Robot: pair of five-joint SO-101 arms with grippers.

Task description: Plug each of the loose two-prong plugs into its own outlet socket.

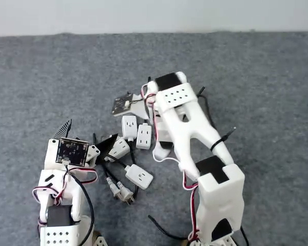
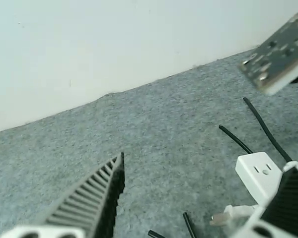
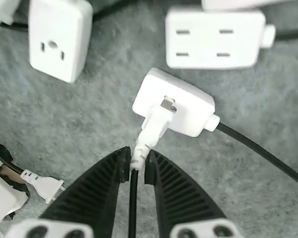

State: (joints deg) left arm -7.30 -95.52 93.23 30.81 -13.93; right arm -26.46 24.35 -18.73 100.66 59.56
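Observation:
In the right wrist view, my right gripper [image 3: 136,156] is shut on a white two-prong plug [image 3: 151,131]. The plug leans against a white outlet socket [image 3: 176,106], and one metal prong shows at the socket's face. A single outlet [image 3: 59,39] and a double outlet [image 3: 216,37] lie just beyond. From above, several white outlets [image 1: 129,125] lie clustered mid-table, with loose plugs [image 1: 120,192] on black cords nearer the front. My left gripper [image 1: 92,132] stands open beside the cluster, holding nothing. In its own view, its fingers [image 2: 97,198] frame an outlet [image 2: 258,171] and a loose plug [image 2: 228,215].
The right arm [image 1: 179,110] arches over the outlets and hides its own gripper from above. Its wrist board [image 2: 280,54] hangs ahead of the left gripper. Black cords [image 1: 113,164] tangle around the outlets. Grey carpet [image 1: 256,77] stretches wide to the back and sides.

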